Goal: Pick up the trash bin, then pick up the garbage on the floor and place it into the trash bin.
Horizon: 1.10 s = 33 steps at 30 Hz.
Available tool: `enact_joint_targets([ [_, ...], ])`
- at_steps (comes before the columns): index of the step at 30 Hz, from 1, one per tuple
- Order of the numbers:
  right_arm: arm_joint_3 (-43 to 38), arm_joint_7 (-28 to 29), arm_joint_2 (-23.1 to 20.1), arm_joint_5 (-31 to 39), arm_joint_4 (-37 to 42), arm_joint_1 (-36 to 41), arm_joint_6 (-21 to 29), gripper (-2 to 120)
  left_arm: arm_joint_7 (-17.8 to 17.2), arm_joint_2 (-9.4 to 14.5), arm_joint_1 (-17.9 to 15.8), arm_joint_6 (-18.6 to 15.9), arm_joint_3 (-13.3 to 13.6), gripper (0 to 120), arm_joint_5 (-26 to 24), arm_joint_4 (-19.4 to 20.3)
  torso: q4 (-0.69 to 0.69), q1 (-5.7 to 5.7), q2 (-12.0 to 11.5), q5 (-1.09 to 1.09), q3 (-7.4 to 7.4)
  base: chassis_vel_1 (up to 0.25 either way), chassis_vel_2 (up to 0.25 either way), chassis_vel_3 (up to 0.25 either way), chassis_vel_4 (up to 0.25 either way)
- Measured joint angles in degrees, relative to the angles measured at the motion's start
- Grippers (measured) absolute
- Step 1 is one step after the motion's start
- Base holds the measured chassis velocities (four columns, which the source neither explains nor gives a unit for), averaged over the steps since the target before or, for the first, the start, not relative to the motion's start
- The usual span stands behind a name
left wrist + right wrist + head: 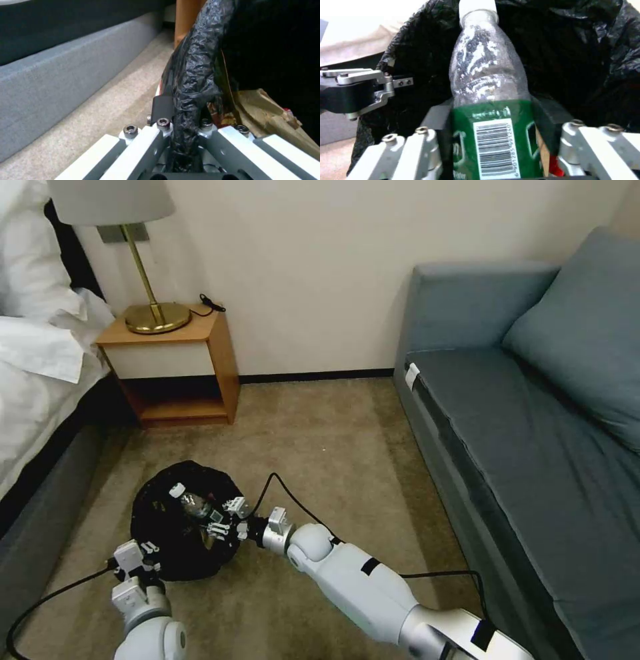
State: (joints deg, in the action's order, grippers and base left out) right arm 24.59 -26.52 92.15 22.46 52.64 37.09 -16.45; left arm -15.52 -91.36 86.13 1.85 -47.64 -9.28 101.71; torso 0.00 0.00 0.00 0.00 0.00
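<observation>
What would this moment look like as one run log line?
left claw: shut on trash bin rim | right claw: opening around bottle, over bin mouth | tan paper: inside bin

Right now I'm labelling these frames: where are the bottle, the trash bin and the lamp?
bottle (486, 75): right wrist view, clear upper body.
trash bin (157, 527): head view, black bag over the rim.
lamp (157, 317): head view, brass base.

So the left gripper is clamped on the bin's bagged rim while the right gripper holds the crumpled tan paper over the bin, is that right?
Not quite. The right gripper is opening around the clear bottle with the green label, not the tan paper, as the right wrist view shows. The tan paper already lies inside the trash bin. The rest stands: the left gripper is clamped on the bagged rim.
</observation>
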Motion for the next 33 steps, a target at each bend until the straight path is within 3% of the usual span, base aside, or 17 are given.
enact_joint_targets([
  [3,0.14,-0.03,-0.01,-0.69,0.03,0.00,-0.35,72,0.02,0.11,-0.06,0.03,-0.09,1,-0.03,-0.25,0.00,0.00,0.00,0.00,0.00,0.000,0.000,0.000,0.000],
  [11,-0.28,-0.18,-0.05,-1.42,1.71,0.44,-1.15,98,0.02,0.17,-0.31,0.12,-0.12,1,-0.08,-0.60,0.00,0.00,0.00,0.00,0.00,0.000,0.000,0.000,0.000],
  [17,-1.32,-0.10,-0.05,2.06,8.04,1.62,-1.14,100,-0.93,0.27,-0.49,0.04,-0.32,1,-0.42,-0.73,0.00,0.00,0.00,0.00,0.00,0.000,0.000,0.000,0.000],
  [19,-1.92,-0.88,-1.17,6.23,14.24,2.23,-0.46,100,-2.58,0.68,-0.55,-2.10,-0.49,1,-3.83,0.69,0.04,0.00,0.00,0.02,0.00,0.000,0.000,0.000,0.000],
  [21,-1.99,-0.91,-1.29,6.37,14.45,2.26,-0.45,100,-2.71,0.73,-0.56,-2.24,-0.52,1,-4.12,0.81,0.04,0.00,0.00,0.02,0.00,0.000,0.000,0.000,0.000],
  [26,-10.53,-2.17,-8.04,11.60,24.14,4.84,0.26,100,-5.04,1.64,-0.83,-4.51,-1.87,1,-11.35,3.83,0.00,0.00,0.00,0.00,0.00,0.000,0.000,0.000,0.000],
  [29,-18.55,-2.99,-12.57,14.54,27.88,6.96,0.87,100,-7.69,2.07,-1.03,-8.57,-2.88,1,-23.07,7.48,0.00,0.00,0.00,0.01,0.00,0.000,0.000,0.000,0.000],
  [30,-18.55,-2.99,-12.57,14.54,27.88,6.96,0.87,100,-7.69,2.07,-1.03,-8.57,-2.88,1,-23.07,7.48,0.00,0.00,0.00,0.01,0.00,0.000,0.000,0.000,0.000],
  [31,-20.99,-3.30,-14.23,15.46,28.40,7.58,1.00,100,-9.77,2.05,-1.51,-11.20,-3.36,1,-29.67,8.94,-0.01,0.00,0.00,0.02,0.00,0.000,0.000,0.000,0.000],
  [33,-23.23,-3.47,-15.89,16.40,28.77,8.27,1.10,100,-12.45,1.71,-2.20,-13.44,-3.79,1,-35.88,10.03,-0.02,0.00,0.00,0.04,0.00,0.000,0.000,0.000,0.000],
])
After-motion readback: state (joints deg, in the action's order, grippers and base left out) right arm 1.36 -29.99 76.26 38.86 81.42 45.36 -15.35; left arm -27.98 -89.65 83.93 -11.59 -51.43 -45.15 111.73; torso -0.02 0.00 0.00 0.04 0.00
